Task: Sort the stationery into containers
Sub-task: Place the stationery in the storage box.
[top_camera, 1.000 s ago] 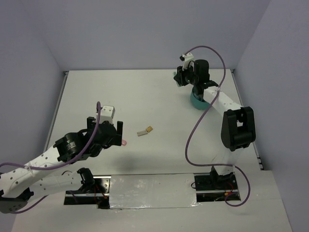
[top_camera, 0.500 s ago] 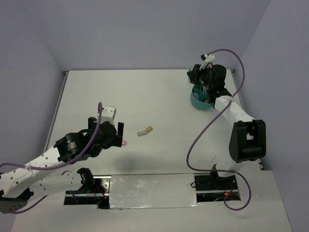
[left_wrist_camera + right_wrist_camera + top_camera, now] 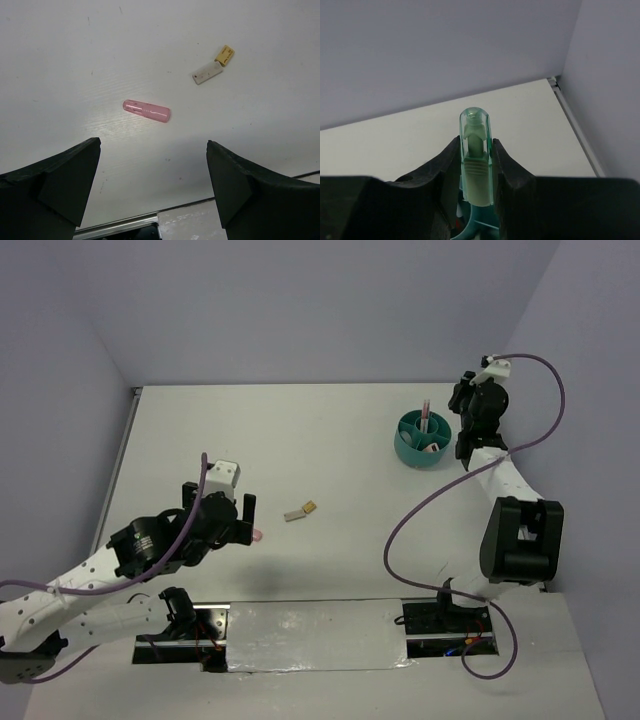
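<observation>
A pink capsule (image 3: 146, 110) lies on the white table (image 3: 300, 430), just ahead of my left gripper (image 3: 153, 142), which hangs open above it with nothing between its fingers. In the top view the left gripper (image 3: 243, 515) sits beside the pink capsule (image 3: 257, 534). A grey-tan block (image 3: 213, 66) with a yellow end lies further off; the top view shows the block (image 3: 301, 510) at mid table. My right gripper (image 3: 476, 145) is shut on a mint-green capsule (image 3: 476, 125), held upright. The right gripper (image 3: 462, 405) hovers just right of the teal organiser cup (image 3: 400, 450), which holds a pink pen (image 3: 425, 412).
The table's right rail (image 3: 575, 120) and the back wall run close behind the right gripper. A foil-covered strip (image 3: 310, 635) lies between the arm bases at the near edge. A purple cable (image 3: 420, 510) loops from the right arm over the table.
The right arm has swung rightwards from over the cup, still holding the green capsule, so the cup and its pink pen now show. The left arm has not moved.
</observation>
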You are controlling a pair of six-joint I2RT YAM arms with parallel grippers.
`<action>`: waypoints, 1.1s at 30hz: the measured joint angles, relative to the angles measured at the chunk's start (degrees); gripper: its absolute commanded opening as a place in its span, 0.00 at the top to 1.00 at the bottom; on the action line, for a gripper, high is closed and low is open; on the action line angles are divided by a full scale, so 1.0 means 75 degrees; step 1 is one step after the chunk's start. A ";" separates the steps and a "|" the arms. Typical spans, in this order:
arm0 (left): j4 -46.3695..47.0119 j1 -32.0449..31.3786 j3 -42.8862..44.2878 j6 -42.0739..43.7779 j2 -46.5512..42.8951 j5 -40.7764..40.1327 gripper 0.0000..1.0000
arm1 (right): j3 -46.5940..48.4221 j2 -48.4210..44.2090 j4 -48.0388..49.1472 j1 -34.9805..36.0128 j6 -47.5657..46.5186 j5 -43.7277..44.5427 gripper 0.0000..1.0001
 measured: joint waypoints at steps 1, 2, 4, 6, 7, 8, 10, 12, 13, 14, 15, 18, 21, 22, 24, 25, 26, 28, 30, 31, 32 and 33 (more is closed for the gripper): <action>0.0038 0.0000 -0.0026 0.0009 -0.0032 0.0032 0.01 | -0.0003 0.0102 0.0009 -0.0070 0.0041 -0.0023 1.00; 0.0052 0.0000 -0.0041 0.0017 -0.0073 0.0061 0.01 | -0.0029 0.0187 0.0050 -0.0154 0.0073 -0.0093 1.00; 0.0079 0.0000 -0.0079 0.0038 -0.0160 0.0125 0.01 | -0.0076 0.0344 0.0058 -0.0326 0.0160 -0.0198 1.00; 0.0122 0.0000 -0.0082 0.0055 -0.0221 0.0187 0.01 | -0.0085 0.0504 0.0064 -0.0443 0.0210 -0.0289 1.00; 0.0152 0.0000 -0.0082 0.0070 -0.0239 0.0221 0.01 | -0.0085 0.0592 0.0061 -0.0504 0.0236 -0.0347 1.00; 0.0189 0.0000 -0.0082 0.0105 -0.0242 0.0251 0.01 | -0.0085 0.0685 0.0058 -0.0551 0.0280 -0.0417 1.00; 0.0236 0.0000 -0.0082 0.0195 -0.0224 0.0306 0.01 | -0.0064 0.0912 0.0038 -0.0644 0.0399 -0.0644 1.00; 0.0256 0.0000 -0.0082 0.0216 -0.0184 0.0329 0.01 | -0.0052 0.1148 -0.0052 -0.0731 0.0536 -0.0935 1.00; 0.0259 0.0000 -0.0082 0.0219 -0.0172 0.0338 0.01 | -0.0047 0.1236 -0.0093 -0.0755 0.0586 -0.1037 0.99; 0.0259 0.0000 -0.0082 0.0221 -0.0166 0.0358 0.01 | -0.0029 0.1326 -0.0146 -0.0775 0.0638 -0.1169 0.99; 0.0259 0.0000 -0.0082 0.0227 -0.0166 0.0373 0.01 | -0.0009 0.1393 -0.0187 -0.0796 0.0664 -0.1256 0.99; 0.0262 0.0000 -0.0082 0.0233 -0.0175 0.0428 0.01 | 0.0119 0.1594 -0.0364 -0.0831 0.0734 -0.1515 0.99; 0.0265 0.0000 -0.0082 0.0233 -0.0175 0.0449 0.01 | 0.0219 0.1690 -0.0405 -0.0831 0.0781 -0.1670 0.99; 0.0265 0.0000 -0.0082 0.0233 -0.0175 0.0449 0.01 | 0.0230 0.1702 -0.0405 -0.0831 0.0790 -0.1722 0.99; 0.0265 0.0000 -0.0082 0.0233 -0.0178 0.0458 0.01 | 0.0242 0.1722 -0.0399 -0.0831 0.0816 -0.1807 0.98; 0.0265 0.0000 -0.0082 0.0233 -0.0181 0.0466 0.01 | 0.0248 0.1734 -0.0399 -0.0831 0.0839 -0.1848 0.97; 0.0265 0.0000 -0.0082 0.0236 -0.0184 0.0472 0.01 | 0.0259 0.1754 -0.0405 -0.0831 0.0845 -0.1877 0.96; 0.0268 0.0000 -0.0082 0.0236 -0.0187 0.0484 0.01 | 0.0294 0.1798 -0.0417 -0.0831 0.0868 -0.1935 0.93; 0.0268 0.0000 -0.0082 0.0236 -0.0187 0.0495 0.01 | 0.0303 0.1827 -0.0417 -0.0833 0.0883 -0.1982 0.89; 0.0268 0.0000 -0.0082 0.0236 -0.0189 0.0498 0.01 | 0.0303 0.1839 -0.0417 -0.0833 0.0895 -0.1988 0.84; 0.0268 0.0000 -0.0085 0.0236 -0.0192 0.0495 0.01 | 0.0303 0.1848 -0.0423 -0.0833 0.0901 -0.1988 0.83; 0.0268 0.0000 -0.0085 0.0236 -0.0201 0.0498 0.01 | 0.0303 0.1853 -0.0423 -0.0833 0.0918 -0.1988 0.82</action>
